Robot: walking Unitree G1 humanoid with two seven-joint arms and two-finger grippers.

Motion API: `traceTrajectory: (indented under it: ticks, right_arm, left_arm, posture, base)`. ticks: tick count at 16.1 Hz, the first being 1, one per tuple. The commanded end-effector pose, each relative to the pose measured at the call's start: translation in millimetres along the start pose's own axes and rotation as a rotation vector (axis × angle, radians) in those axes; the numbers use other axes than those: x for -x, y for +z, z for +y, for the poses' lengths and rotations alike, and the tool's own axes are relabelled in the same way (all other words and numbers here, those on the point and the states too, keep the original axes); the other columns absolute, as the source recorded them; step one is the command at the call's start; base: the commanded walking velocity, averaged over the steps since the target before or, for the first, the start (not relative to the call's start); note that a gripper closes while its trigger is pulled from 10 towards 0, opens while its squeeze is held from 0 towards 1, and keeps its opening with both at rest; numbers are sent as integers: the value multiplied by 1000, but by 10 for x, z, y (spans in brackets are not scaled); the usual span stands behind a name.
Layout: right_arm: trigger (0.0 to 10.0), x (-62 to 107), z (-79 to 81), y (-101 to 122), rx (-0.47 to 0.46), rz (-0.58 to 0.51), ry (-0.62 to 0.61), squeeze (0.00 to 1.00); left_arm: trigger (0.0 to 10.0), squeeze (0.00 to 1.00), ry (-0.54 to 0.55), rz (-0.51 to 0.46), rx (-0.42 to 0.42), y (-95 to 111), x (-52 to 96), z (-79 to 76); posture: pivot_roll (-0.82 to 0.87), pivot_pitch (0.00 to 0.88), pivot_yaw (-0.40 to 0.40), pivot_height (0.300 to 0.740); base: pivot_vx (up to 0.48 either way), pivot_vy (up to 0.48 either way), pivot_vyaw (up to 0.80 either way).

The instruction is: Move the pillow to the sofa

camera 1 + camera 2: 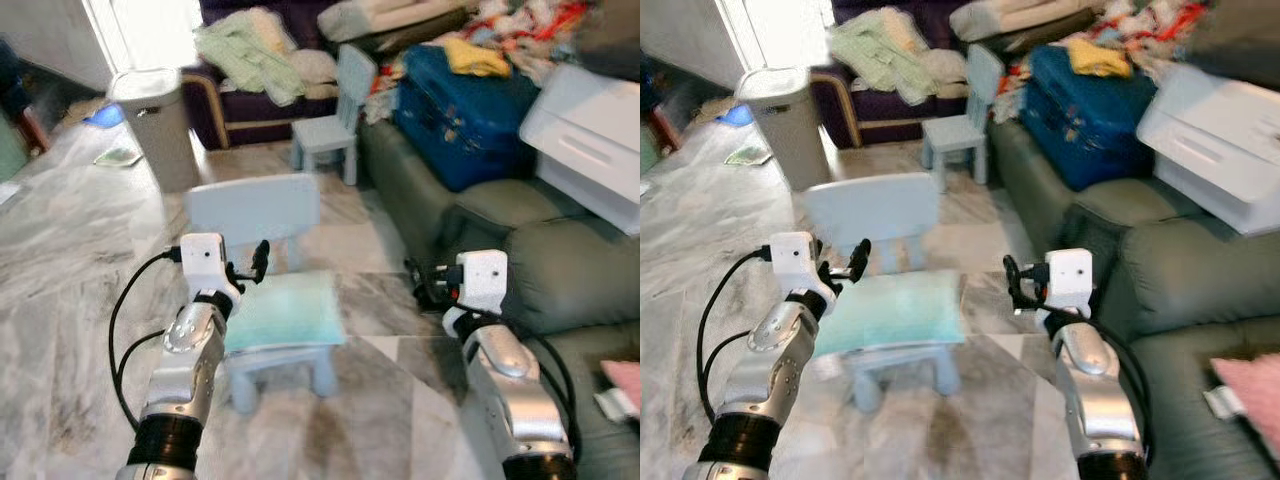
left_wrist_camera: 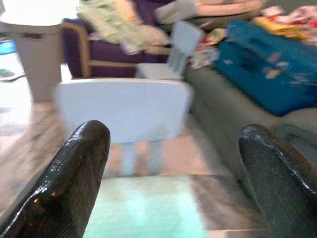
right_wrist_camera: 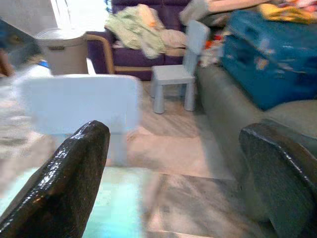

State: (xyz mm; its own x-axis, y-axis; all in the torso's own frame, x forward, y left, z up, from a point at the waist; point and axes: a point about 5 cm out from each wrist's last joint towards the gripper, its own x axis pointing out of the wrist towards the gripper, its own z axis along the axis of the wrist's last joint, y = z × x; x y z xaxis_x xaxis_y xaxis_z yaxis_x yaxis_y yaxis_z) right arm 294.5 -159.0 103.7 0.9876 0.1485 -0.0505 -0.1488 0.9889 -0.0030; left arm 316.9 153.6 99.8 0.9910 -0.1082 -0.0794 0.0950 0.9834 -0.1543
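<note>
The pillow point(image 1: 283, 312), pale teal and flat, lay on the seat of a small light-blue chair point(image 1: 256, 212) standing on the marble floor point(image 1: 70, 250). The left gripper point(image 1: 246, 265) hovered at the pillow's near-left edge, its two black fingers point(image 2: 74, 168) spread apart with nothing between them. The right gripper point(image 1: 1012, 283) was held out beyond the pillow's right edge, close to the front of the grey-green sofa point(image 1: 560, 270); its fingers point(image 3: 69, 173) were likewise parted and empty. The sofa ran along the right side, carrying a blue suitcase point(image 1: 465, 110), a white box point(image 1: 590, 140) and piled clothes point(image 1: 520, 25). A pink item point(image 1: 1250, 385) lay on its near cushion. A second small blue chair point(image 1: 335, 115) stood farther back beside the sofa. A grey bin point(image 1: 155, 120) stood to the left of it, near a purple armchair point(image 1: 250, 110) draped with a green cloth point(image 1: 250, 55).
</note>
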Motion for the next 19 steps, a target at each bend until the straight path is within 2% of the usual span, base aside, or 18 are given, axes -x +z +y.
traceTrajectory:
  ticks: [1, 3, 5, 7, 10, 19]
  right_arm:
    - [10000, 1, 41, 51, 8, -23, 23, 0]
    - [10000, -10, 16, 47, 11, -20, 17, 0]
    - [10000, -37, 16, 60, 10, -24, 16, 0]
    - [10000, -34, 39, 58, 10, -27, 19, 0]
    - [10000, -19, 66, 49, 21, -30, 31, 0]
    - [10000, -36, 77, 67, 21, -38, 33, 0]
  left_arm:
    - [10000, 0, 8, -10, -14, 38, -23, 8]
    - [10000, 0, -28, -31, -26, 61, -24, -51]
    - [10000, 0, -24, -36, -49, 72, -31, -50]
    - [10000, 0, -19, -87, -99, 127, -39, -35]
    - [10000, 0, 4, -120, -64, 189, -63, 0]
    - [10000, 0, -76, -118, 18, 159, -32, -57]
  posture:
    - [-97, 0, 34, 740]
    - [-97, 0, 34, 740]
    - [-94, 0, 38, 740]
    - [-92, 0, 43, 740]
    - [-92, 0, 42, 740]
    - [-95, 0, 39, 740]
  base:
    - [0, 465, 0]
    - [0, 214, 0]
    - [0, 0, 0]
    - [0, 0, 0]
    - [0, 0, 0]
    - [0, 0, 89]
